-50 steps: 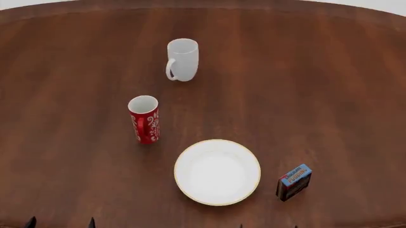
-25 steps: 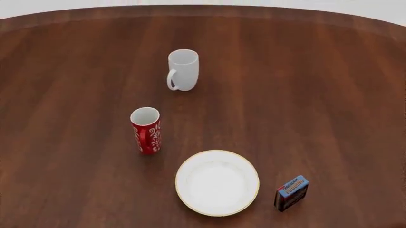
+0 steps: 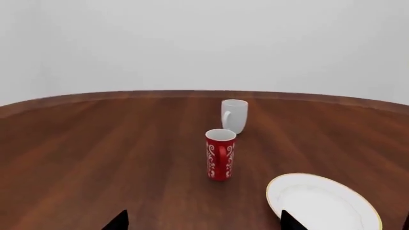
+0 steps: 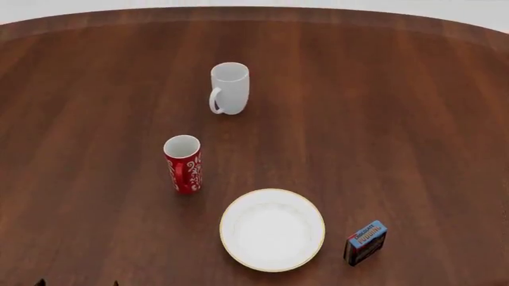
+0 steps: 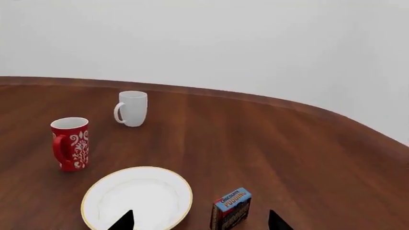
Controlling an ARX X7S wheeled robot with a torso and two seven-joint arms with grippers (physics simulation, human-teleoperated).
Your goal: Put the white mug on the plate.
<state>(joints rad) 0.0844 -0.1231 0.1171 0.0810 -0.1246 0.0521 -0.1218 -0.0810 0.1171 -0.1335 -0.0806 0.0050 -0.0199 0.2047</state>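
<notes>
— Two mugs stand on the brown bench (image 4: pixel 397 119). Where is the white mug (image 4: pixel 230 87)?

— It is far back on the bench, standing up, with its handle to the left in the head view. Nothing is touching it.

— And the plate (image 4: pixel 272 229)?

— The plate is close to the robot and well apart from the white mug. It has a thin gold rim and nothing lies on it.

— What is between them?

— The red mug (image 4: pixel 183 163) with white swirls. It stands up, a bit to the left of the plate.

— Anything else?

— A small blue box (image 4: pixel 366 242) stands just to the right of the plate.

— What about the left claw (image 3: pixel 199 221)?

— Its dark tips sit far apart, so it is wide open and holds nothing.

— And the right claw (image 5: pixel 199 219)?

— Same thing. Its tips are spread wide, short of the plate and the box, with nothing between them.
</notes>
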